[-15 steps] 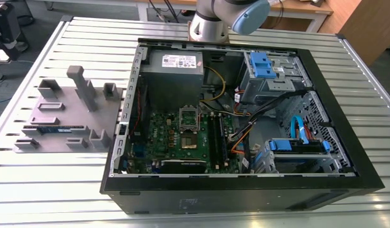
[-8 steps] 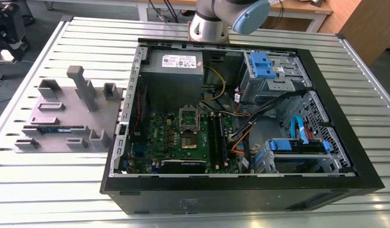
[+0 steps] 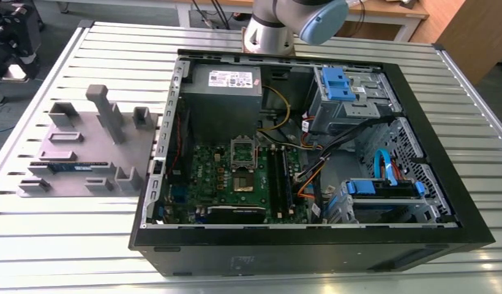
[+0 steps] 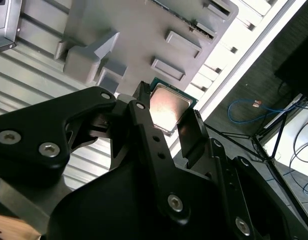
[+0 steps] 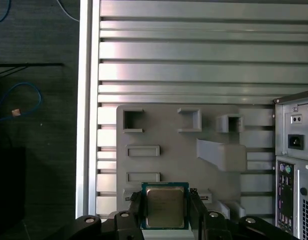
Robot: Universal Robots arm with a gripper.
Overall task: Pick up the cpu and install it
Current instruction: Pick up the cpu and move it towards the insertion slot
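The cpu [image 5: 165, 206] sits pinched between the end effector's [image 5: 166, 209] two black fingers [image 5: 135, 206], which are drawn in narrow on its opposite edges. It is over the grey fixture plate [image 5: 169, 135] on the slatted desk [image 5: 194, 50]; it is lifted clear. It lies flat with its silvery lid toward the wrist. It is near-square, so it has no real long axis, and its edges run square to the slats. Only the thin rims are gripped, so a slip or tilt seems the likeliest fault. A skewed chip could mis-seat on the motherboard [image 3: 226, 177] inside the open computer case [image 3: 300, 251].
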